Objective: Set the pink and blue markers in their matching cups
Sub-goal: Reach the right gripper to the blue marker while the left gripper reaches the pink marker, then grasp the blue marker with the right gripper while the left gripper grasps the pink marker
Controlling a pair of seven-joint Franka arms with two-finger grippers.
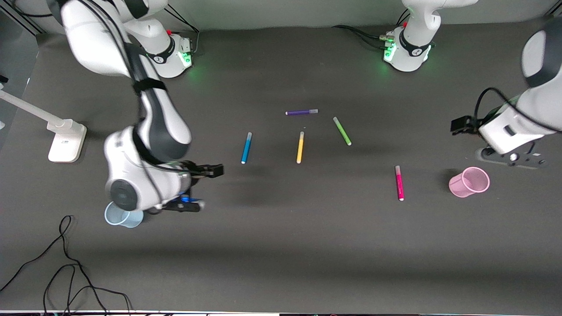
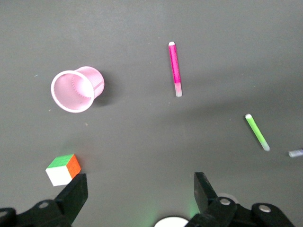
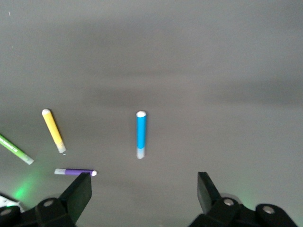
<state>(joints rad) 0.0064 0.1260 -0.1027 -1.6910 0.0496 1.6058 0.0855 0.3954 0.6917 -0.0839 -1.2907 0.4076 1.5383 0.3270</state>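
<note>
- Front view: my right gripper point(image 1: 199, 186) is hanging open beside the blue cup point(image 1: 117, 215); the blue marker point(image 1: 246, 148) is lying at its 1 o'clock.
- Left wrist view: my left gripper point(image 2: 139, 196) is hovering open, with the pink cup point(image 2: 75, 89) at 11 o'clock and the pink marker point(image 2: 174, 69) at 12 o'clock.
- Right wrist view: the blue marker point(image 3: 141, 134) is lying at 12 o'clock between my spread fingers point(image 3: 78, 194).

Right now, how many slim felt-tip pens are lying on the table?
5. Purple pen lies farthest from the front camera; blue pen, yellow pen and green pen lie mid-table; pink pen lies beside the pink cup.
</note>
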